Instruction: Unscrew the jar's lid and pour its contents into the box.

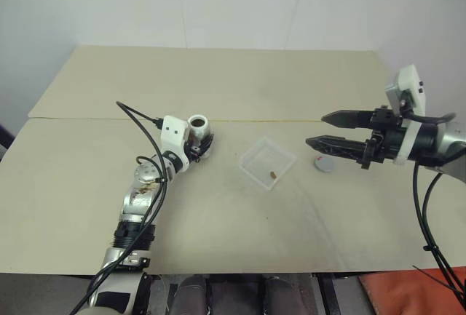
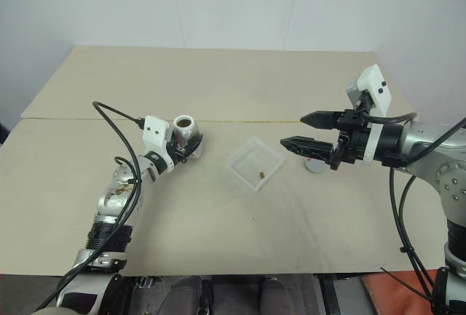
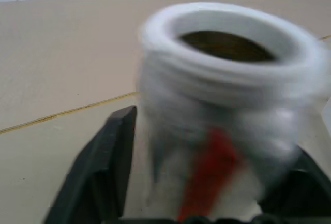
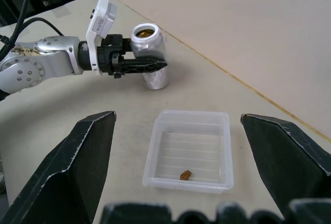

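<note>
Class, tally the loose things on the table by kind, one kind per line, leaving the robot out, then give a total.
Jar: 1
Lid: 1
Box: 1
Brown bit, lying in the box: 1
Total: 4

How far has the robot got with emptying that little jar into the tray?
Nearly finished. The lid is off, lying on the table by the open right gripper. The brown bit already lies in the clear box. The left gripper has the open jar upright between its fingers; only letting go looks left.
</note>
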